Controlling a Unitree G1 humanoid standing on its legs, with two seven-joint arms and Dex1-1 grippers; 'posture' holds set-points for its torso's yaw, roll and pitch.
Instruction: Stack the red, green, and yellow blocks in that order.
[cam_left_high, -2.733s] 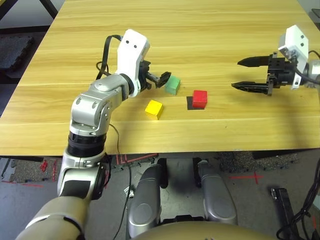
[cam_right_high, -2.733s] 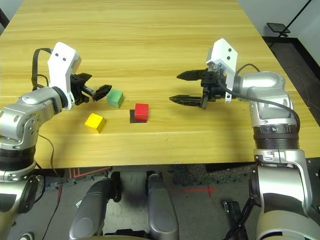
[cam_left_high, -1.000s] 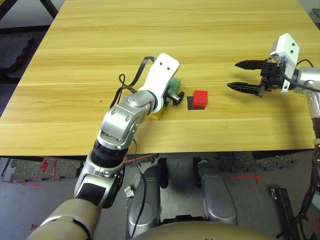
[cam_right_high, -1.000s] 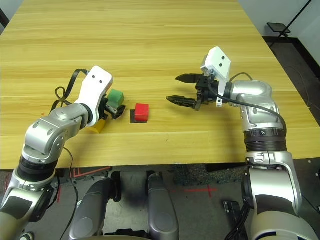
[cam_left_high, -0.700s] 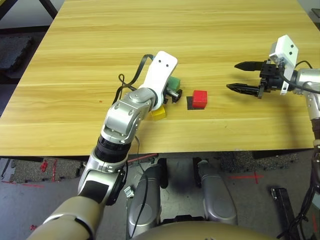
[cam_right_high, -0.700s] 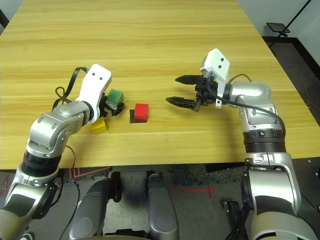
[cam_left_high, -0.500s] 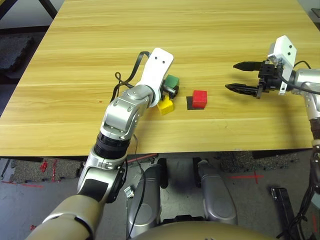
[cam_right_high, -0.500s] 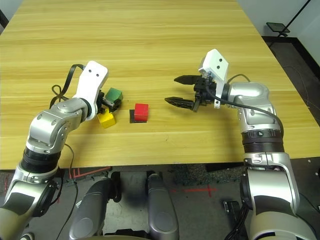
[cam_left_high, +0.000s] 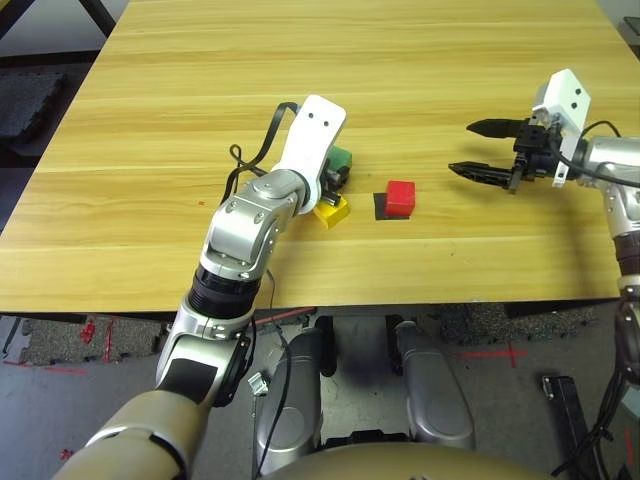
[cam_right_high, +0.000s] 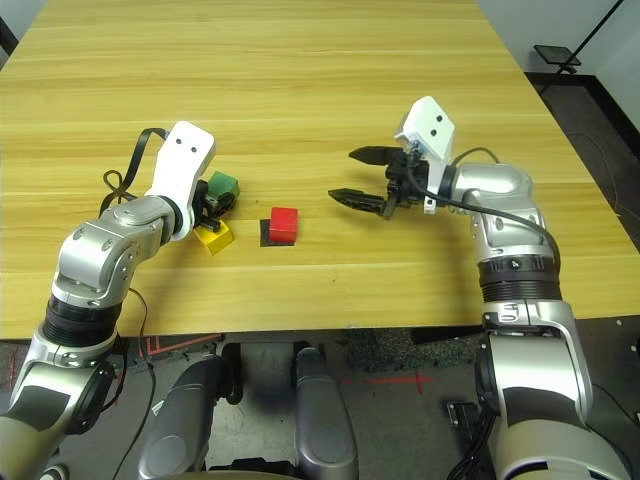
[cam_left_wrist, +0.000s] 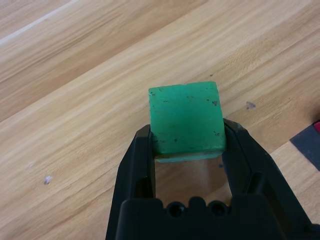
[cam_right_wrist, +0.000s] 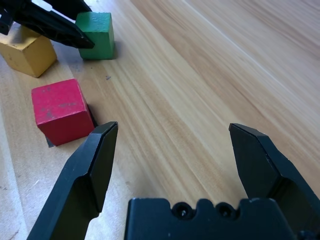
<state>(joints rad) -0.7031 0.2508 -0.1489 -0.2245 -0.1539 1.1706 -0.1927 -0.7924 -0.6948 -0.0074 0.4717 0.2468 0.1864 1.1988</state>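
Observation:
My left gripper (cam_left_wrist: 186, 136) is shut on the green block (cam_left_wrist: 186, 120), its black fingers (cam_left_wrist: 142, 152) pressing two opposite sides, low over the table. The same green block (cam_left_high: 342, 157) sits left of centre. The yellow block (cam_left_high: 333, 210) lies skewed just in front of it, beside my left wrist. The red block (cam_left_high: 401, 196) stands to the right on a flat black patch (cam_left_high: 380, 208). My right gripper (cam_left_high: 472, 147) hovers open to the right of the red block (cam_right_wrist: 60, 110), nothing between its fingers.
The wooden table (cam_left_high: 420, 60) spreads wide behind and to the right of the blocks. Its front edge (cam_left_high: 400, 290) runs close below them. A black cable (cam_left_high: 250, 165) loops off my left wrist.
My left gripper has shut on the green block. The yellow block has been nudged toward the red block. My right gripper drifted slightly left.

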